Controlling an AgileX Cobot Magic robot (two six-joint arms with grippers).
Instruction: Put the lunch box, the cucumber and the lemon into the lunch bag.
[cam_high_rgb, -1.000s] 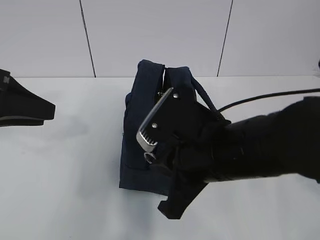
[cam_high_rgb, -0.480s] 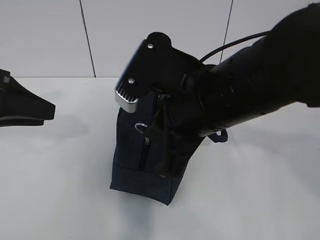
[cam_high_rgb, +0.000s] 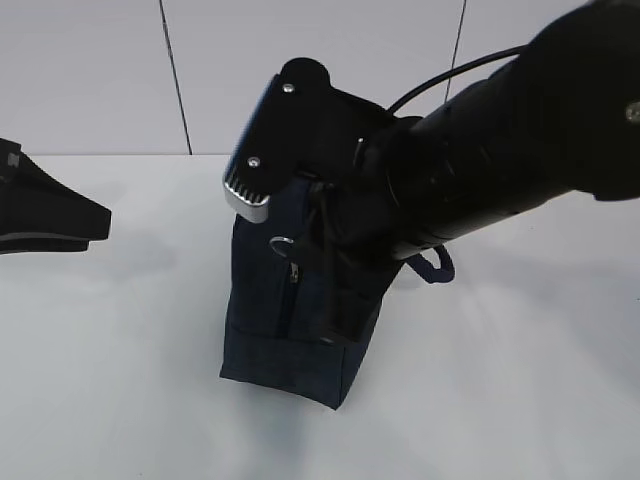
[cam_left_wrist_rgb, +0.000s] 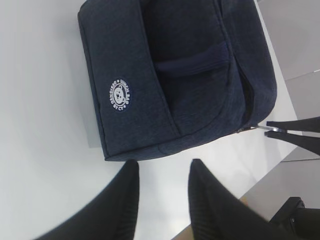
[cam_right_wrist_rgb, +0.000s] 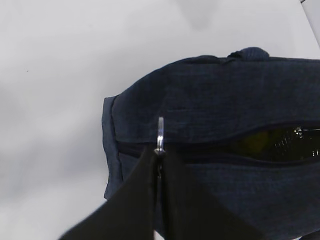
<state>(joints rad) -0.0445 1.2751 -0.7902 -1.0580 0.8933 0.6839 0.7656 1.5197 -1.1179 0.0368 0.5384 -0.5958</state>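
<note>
The dark navy lunch bag (cam_high_rgb: 285, 310) stands at the table's middle; it also shows in the left wrist view (cam_left_wrist_rgb: 175, 75) and the right wrist view (cam_right_wrist_rgb: 215, 110). My right gripper (cam_right_wrist_rgb: 160, 154) is shut on the silver ring pull (cam_right_wrist_rgb: 160, 131) of its zipper, which is also visible in the exterior view (cam_high_rgb: 282, 242). The zipper gapes to the right of the pull, and something greenish-yellow (cam_right_wrist_rgb: 270, 142) shows inside. The lunch box, cucumber and lemon cannot be told apart there. My left gripper (cam_left_wrist_rgb: 162, 167) is open and empty, well clear of the bag.
The bag's loop handle (cam_high_rgb: 435, 265) hangs behind the right arm (cam_high_rgb: 500, 150), which covers the bag's top. The left arm (cam_high_rgb: 40, 215) sits at the table's far left. A white tiled wall stands behind the white table (cam_high_rgb: 120, 350).
My right arm has risen with the ring pull in its grip. The bag's near end has come up and now stands taller. The left arm has not moved.
</note>
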